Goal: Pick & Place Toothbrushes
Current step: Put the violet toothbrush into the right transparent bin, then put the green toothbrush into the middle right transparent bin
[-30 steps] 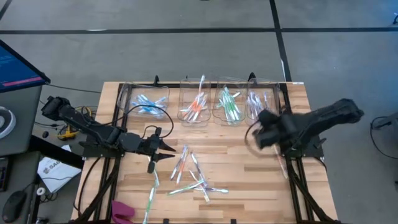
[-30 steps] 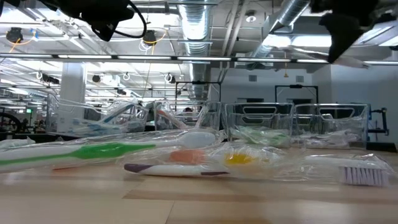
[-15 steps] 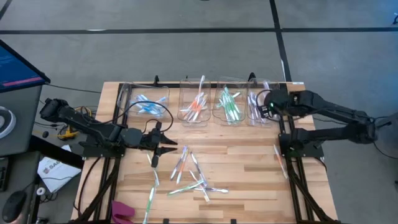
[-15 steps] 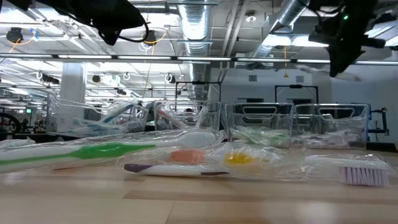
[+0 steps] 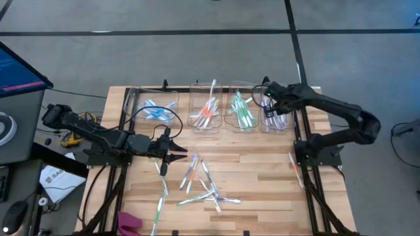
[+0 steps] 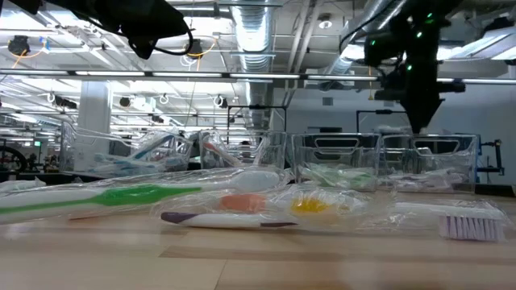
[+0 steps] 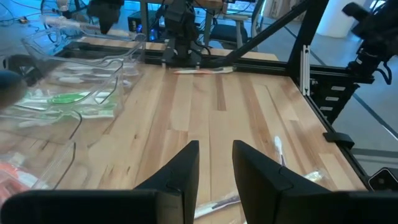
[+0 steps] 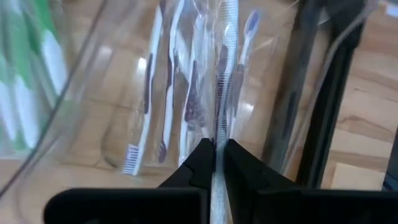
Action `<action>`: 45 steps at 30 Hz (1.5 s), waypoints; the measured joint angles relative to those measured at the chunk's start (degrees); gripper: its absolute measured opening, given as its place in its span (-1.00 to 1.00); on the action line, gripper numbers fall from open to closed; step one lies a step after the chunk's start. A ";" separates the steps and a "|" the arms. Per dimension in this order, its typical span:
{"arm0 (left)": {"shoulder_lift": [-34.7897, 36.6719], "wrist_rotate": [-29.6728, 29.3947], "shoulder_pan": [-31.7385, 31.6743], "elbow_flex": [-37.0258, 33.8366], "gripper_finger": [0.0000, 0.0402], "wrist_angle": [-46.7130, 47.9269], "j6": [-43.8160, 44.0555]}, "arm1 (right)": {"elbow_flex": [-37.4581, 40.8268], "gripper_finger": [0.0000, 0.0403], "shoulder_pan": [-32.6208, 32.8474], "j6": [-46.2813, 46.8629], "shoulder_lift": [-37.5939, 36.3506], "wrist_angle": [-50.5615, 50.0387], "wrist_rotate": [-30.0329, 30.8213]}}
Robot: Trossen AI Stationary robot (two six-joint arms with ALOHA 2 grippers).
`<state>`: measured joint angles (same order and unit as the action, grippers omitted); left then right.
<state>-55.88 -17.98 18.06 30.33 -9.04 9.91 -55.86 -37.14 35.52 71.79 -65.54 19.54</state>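
The right gripper [image 8: 216,163] hangs over the rightmost clear bin [image 5: 274,113] at the far right of the table, its fingers pinched on a wrapped toothbrush [image 8: 222,93] whose handle runs straight out from between the tips and down toward the purple-accented brushes [image 8: 186,93] already lying in that bin. The held brush points lengthwise along the bin, roughly parallel to the ones beneath it; which end carries the bristles I cannot make out through the wrapper. To do this drop well, the gripper should probably stay centred between the bin walls, come low enough that the free end is inside the rim, and only then let go, so the brush falls flat alongside the others rather than tipping over the edge or bridging the wall. The left gripper [image 5: 172,152] waits over the left middle of the table, just left of the loose pile of toothbrushes [image 5: 200,182] scattered near the front centre; its fingers [image 7: 180,171] stand slightly apart with nothing between them. Those loose brushes lie at mixed angles, most with their long axes running near to far, a few crossing each other, and a green one [image 5: 158,208] lies apart toward the near-left edge
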 joint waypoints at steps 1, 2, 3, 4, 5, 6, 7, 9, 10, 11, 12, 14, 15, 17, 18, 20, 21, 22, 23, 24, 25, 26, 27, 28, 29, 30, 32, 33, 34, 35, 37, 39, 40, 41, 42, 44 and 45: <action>0.00 0.00 0.00 0.00 -0.55 0.00 0.00 | 0.00 -0.90 -0.20 -0.59 1.45 0.29 -0.11; -0.02 0.00 0.00 0.00 -0.55 0.00 0.00 | 0.00 -0.87 -0.22 -0.85 2.84 0.69 -0.07; -0.02 0.00 0.00 0.00 -0.55 0.00 -0.01 | 0.00 -0.83 -0.26 -0.95 4.18 1.04 -0.05; -0.01 0.00 0.00 0.00 -0.55 0.00 0.00 | 0.00 -0.79 -0.26 -1.02 5.44 1.43 -0.07; -0.02 0.00 0.00 0.00 -0.55 0.00 0.00 | 0.00 -0.74 -0.23 -1.04 6.64 1.83 -0.07; -0.02 0.00 0.00 0.00 -0.55 0.00 0.00 | 0.00 -0.69 -0.21 -1.05 7.81 2.02 -0.09; 0.00 0.00 0.00 0.00 -0.55 0.00 0.00 | 0.00 -0.63 -0.16 -1.06 8.99 1.96 -0.09; -0.02 0.00 0.00 0.00 -0.55 0.00 0.00 | 0.00 -0.50 -0.08 -1.90 11.16 1.90 -0.07; -0.01 0.00 0.00 0.00 -0.55 0.00 0.00 | 0.00 -0.43 -0.05 -2.63 12.06 1.74 -0.07; -0.02 0.00 0.00 0.00 -0.55 0.00 0.00 | 0.00 -0.35 -0.05 -3.13 12.80 1.67 -0.03; -0.01 0.00 0.00 0.00 -0.55 0.00 0.00 | 0.00 -0.27 -0.05 -3.55 13.47 1.73 -0.05; 0.00 0.00 0.00 0.00 -0.55 0.02 0.00 | -0.18 -0.12 -0.05 -5.38 14.46 1.14 -0.05; -0.02 0.02 0.00 0.00 -0.55 0.02 0.00 | -0.41 -0.06 -0.05 -5.58 14.73 0.56 -0.06; -0.02 0.02 0.00 0.00 -0.55 0.03 0.00 | -1.39 0.06 -0.05 -5.57 14.60 -0.29 0.07; -0.02 0.02 0.00 0.00 -0.55 0.04 0.02 | -1.95 0.11 -0.05 -5.57 14.16 -0.27 0.15; -0.01 0.02 0.29 0.00 -0.55 0.02 1.12 | -3.02 0.18 0.04 -5.57 12.53 -0.34 0.15; 0.06 0.02 0.56 0.00 -0.55 0.04 1.36 | -3.51 0.21 0.31 -5.53 11.29 -0.29 0.15; 0.31 0.20 0.77 0.00 -0.55 0.17 1.10 | -3.97 0.23 0.72 -5.33 10.01 -0.29 0.15; 0.44 0.20 1.16 0.00 -0.55 0.02 0.23 | -4.40 0.23 1.30 -4.80 8.61 -0.23 0.16; 0.44 0.22 1.50 0.06 -0.55 -0.13 -1.34 | -4.69 0.24 1.96 -4.14 7.19 -0.18 0.07; 0.44 0.18 2.04 0.07 -0.55 0.01 -3.77 | -4.85 0.24 2.83 -3.15 5.62 -0.03 -0.23; 0.44 -0.04 2.88 0.07 -0.55 0.21 -6.40 | -4.93 0.23 3.90 -2.24 3.91 0.58 -1.00; 0.44 -0.02 3.84 0.07 -0.55 0.24 -9.09 | -4.94 0.23 5.15 -1.72 2.16 1.83 -2.29; 0.44 0.00 4.88 0.07 -0.55 0.20 -11.67 | -4.94 0.22 6.54 -1.62 0.58 3.27 -3.84; 0.42 0.18 5.91 0.07 -0.55 0.18 -13.60 | -4.94 0.22 8.12 -1.64 -0.81 4.60 -4.98; 0.35 0.22 6.85 0.07 -0.55 0.20 -14.72 | -4.94 0.21 10.07 -2.12 -2.39 6.30 -6.19; 0.33 0.22 8.72 0.07 -0.55 0.26 -15.54 | -4.94 0.21 14.37 -4.01 -4.74 9.92 -8.51; 0.33 0.20 9.64 0.07 -0.55 0.22 -15.48 | -4.94 0.20 16.68 -5.08 -5.75 11.57 -9.41; 0.33 0.20 10.53 0.07 -0.55 0.26 -15.22 | -4.94 0.20 18.97 -6.10 -6.60 13.48 -10.23; 0.33 0.16 11.51 0.07 -0.55 0.32 -14.75 | -4.94 0.20 21.36 -7.21 -7.27 15.49 -10.85; 0.33 0.16 13.16 0.07 -0.55 0.33 -13.12 | -4.94 0.20 26.36 -9.97 -8.08 19.56 -12.07; 0.33 0.17 14.54 0.07 -0.55 0.35 -10.81 | -4.94 0.20 31.27 -13.60 -8.08 23.82 -14.90; 0.33 0.15 15.11 0.07 -0.55 0.39 -9.53 | -4.94 0.20 33.90 -15.38 -7.83 26.21 -16.76; 0.33 0.14 15.68 0.07 -0.55 0.41 -8.32 | -4.94 0.20 36.47 -17.19 -7.50 28.67 -18.31; 0.33 0.13 16.20 0.07 -0.55 0.42 -7.20 | -4.94 0.20 39.17 -19.03 -6.82 31.38 -19.71; 0.31 0.09 17.01 0.07 -0.55 0.45 -5.24 | -4.96 0.20 44.35 -23.07 -4.69 37.08 -21.44; 0.33 0.04 17.36 0.07 -0.55 0.49 -4.98 | -4.96 0.20 46.96 -25.31 -3.33 39.57 -21.72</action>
<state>-55.55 -17.93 35.42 30.39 -8.55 4.93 -60.81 9.82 10.21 68.46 -25.97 -2.18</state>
